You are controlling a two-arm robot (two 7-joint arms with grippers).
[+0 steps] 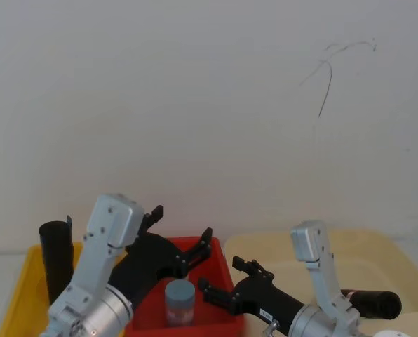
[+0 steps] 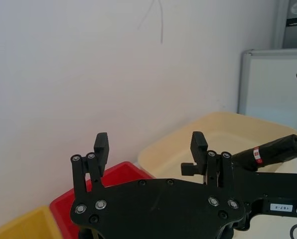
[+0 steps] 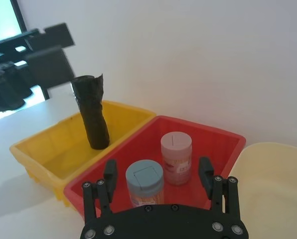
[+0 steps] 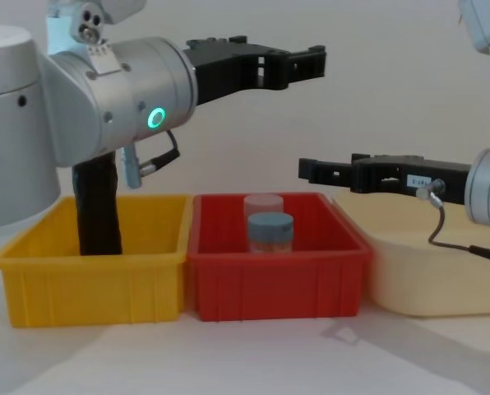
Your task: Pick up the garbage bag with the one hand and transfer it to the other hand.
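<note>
In the cream tub (image 1: pixel 400 265), the garbage bag (image 1: pixel 372 302) lies tilted and untouched. Over the red bin (image 4: pixel 278 263), the left gripper (image 2: pixel 149 144) and right gripper (image 1: pixel 221 275) both hang wide open, holding nothing.

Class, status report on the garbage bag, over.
Left gripper and right gripper open, empty. Glossy black plastic garbage bag roll lies in beige tub. Nothing on it.

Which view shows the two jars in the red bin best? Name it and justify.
The right wrist view: the blue-lidded jar and pink-lidded jar both show lids and sides. The chest view overlaps them behind the wall of the red bin; the head view shows one jar.
</note>
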